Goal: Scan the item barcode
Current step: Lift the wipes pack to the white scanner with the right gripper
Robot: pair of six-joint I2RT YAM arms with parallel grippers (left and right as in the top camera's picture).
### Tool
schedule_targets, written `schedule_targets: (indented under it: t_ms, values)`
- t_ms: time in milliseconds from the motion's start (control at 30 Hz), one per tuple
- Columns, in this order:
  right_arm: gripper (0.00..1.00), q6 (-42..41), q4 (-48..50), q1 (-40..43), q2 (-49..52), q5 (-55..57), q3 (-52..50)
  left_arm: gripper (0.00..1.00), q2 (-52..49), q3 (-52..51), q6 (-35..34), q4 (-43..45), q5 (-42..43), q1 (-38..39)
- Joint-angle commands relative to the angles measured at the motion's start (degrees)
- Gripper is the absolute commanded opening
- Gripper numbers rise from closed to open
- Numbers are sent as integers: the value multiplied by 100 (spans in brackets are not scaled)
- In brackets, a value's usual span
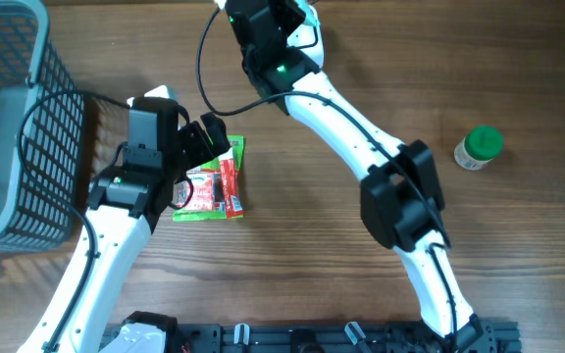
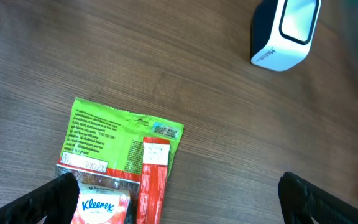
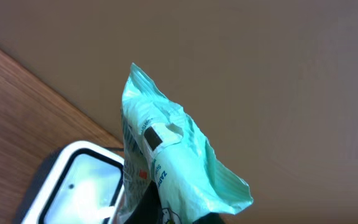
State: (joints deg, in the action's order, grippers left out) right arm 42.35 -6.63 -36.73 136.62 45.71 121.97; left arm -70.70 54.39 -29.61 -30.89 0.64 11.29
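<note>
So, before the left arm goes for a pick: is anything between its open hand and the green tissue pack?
A narrow red pack is, lying on top of it. The left hand is open over the green tissue pack, which lies flat on the table. The scanner and the teal pack held near it are off to the side.

The table [image 1: 528, 275] looked matt, grained wood; the green packet [image 2: 114, 140] on it was glossy film, the teal pouch [image 3: 179, 168] crinkled plastic.
</note>
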Motion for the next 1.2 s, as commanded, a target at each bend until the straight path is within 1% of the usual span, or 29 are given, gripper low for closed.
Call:
schedule_targets:
  t_ms: [0, 133, 367, 433, 500, 567, 700, 800, 933, 1167]
  values:
    - [4, 1204, 472, -35, 415, 249, 92, 100, 7, 4, 87, 15, -74, -22]
    - [4, 1639, 1056, -28, 717, 249, 92, 100, 7, 4, 87, 15, -74, -22]
    - [4, 1646, 1429, -24, 1010, 186, 92, 100, 7, 4, 87, 15, -74, -22]
    - [4, 1945, 1563, -7, 1093, 186, 92, 100, 7, 4, 87, 15, -74, -22]
    - [4, 2564, 1950, 28, 1176, 205, 92, 100, 7, 4, 87, 15, -74, -22]
    - [4, 2817, 2330, 74, 1202, 168, 92, 100, 7, 4, 87, 15, -74, -22]
    - [4, 2719, 2347, 136, 1207, -61, 92, 100, 7, 4, 87, 15, -74, -22]
    - [4, 2164, 2020, 140, 1207, -120, 92, 100, 7, 4, 87, 15, -74, -22]
    - [4, 1742, 1937, 140, 1207, -151, 92, 100, 7, 4, 90, 15, -74, -22]
    - [4, 1742, 1923, 157, 1207, -269, 92, 100, 7, 4, 87, 15, -72, -22]
